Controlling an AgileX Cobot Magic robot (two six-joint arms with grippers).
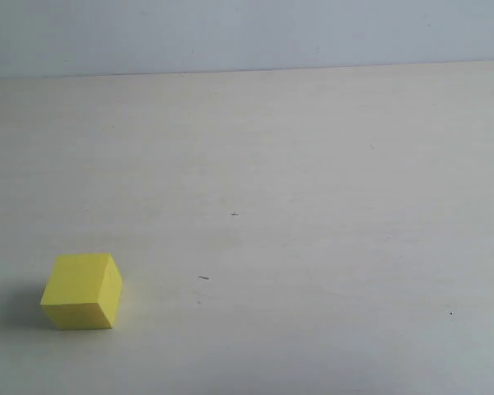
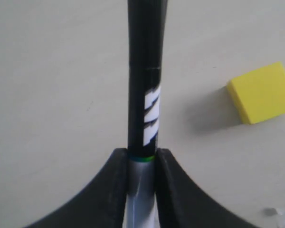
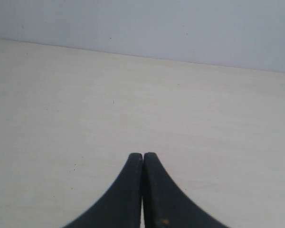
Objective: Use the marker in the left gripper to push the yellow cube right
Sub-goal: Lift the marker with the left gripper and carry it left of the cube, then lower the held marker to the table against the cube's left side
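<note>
The yellow cube (image 1: 82,290) sits on the pale table near the front left of the exterior view, with no arm visible there. In the left wrist view my left gripper (image 2: 141,156) is shut on the marker (image 2: 146,95), clamping its white barrel while the black part with the black-and-white label sticks out ahead. The yellow cube (image 2: 262,92) lies off to one side of the marker, apart from it. My right gripper (image 3: 142,156) is shut with nothing between its jaws, over bare table.
The light wooden table (image 1: 313,206) runs back to a pale grey wall (image 1: 247,33). A few tiny dark specks mark the surface (image 1: 203,278). A small pale scrap (image 2: 275,213) lies near the left gripper.
</note>
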